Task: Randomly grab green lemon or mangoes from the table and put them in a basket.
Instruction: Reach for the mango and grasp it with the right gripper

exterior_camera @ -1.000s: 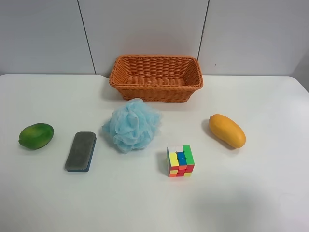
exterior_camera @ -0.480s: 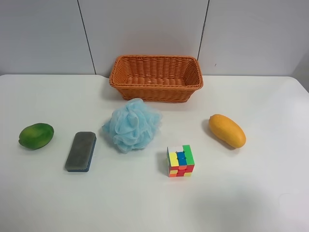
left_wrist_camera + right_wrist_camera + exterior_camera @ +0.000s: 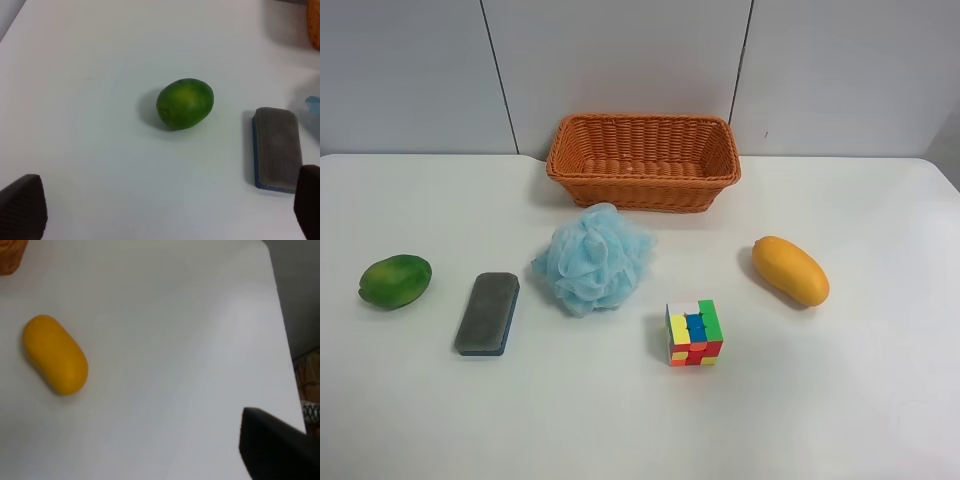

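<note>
The green lemon (image 3: 395, 281) lies on the white table (image 3: 820, 400) at the exterior high view's left. The yellow-orange mango (image 3: 790, 270) lies at that view's right. The wicker basket (image 3: 642, 160) stands at the back middle, with no fruit in it. No arm shows in the exterior high view. My left gripper (image 3: 165, 207) is open and empty, short of the green lemon (image 3: 185, 103). Of my right gripper only one dark fingertip (image 3: 275, 450) shows, well apart from the mango (image 3: 55, 361). It holds nothing.
A blue bath pouf (image 3: 592, 258) sits in front of the basket. A grey eraser (image 3: 488, 312) lies beside the lemon and also shows in the left wrist view (image 3: 276, 148). A colour cube (image 3: 693, 332) stands between the pouf and the mango. The table edge (image 3: 280, 335) runs past the mango.
</note>
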`<state>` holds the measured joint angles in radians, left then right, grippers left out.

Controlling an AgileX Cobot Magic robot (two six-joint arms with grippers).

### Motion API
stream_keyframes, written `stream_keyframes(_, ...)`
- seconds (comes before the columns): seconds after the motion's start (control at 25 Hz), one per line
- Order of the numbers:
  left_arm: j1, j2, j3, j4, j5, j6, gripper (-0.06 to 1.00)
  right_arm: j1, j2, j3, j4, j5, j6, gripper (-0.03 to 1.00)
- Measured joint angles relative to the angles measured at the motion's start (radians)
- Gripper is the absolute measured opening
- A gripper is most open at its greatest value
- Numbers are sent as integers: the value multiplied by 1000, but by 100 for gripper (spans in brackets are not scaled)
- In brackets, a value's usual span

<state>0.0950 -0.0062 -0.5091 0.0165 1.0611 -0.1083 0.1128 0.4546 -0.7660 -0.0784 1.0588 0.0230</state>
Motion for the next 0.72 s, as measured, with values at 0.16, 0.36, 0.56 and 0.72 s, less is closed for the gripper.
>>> stream_keyframes(0.16,0,0,0,0,0,0,99,0,211,-122,1,-10,-69,99)
stream_keyframes(0.36,0,0,0,0,0,0,99,0,477,-162,27,-23,-152,99)
stream_keyframes(0.56,0,0,0,0,0,0,99,0,692,-162,30,-66,-173,99)
stream_keyframes(0.72,0,0,0,0,0,0,99,0,801,-162,48,-137,-192,99)
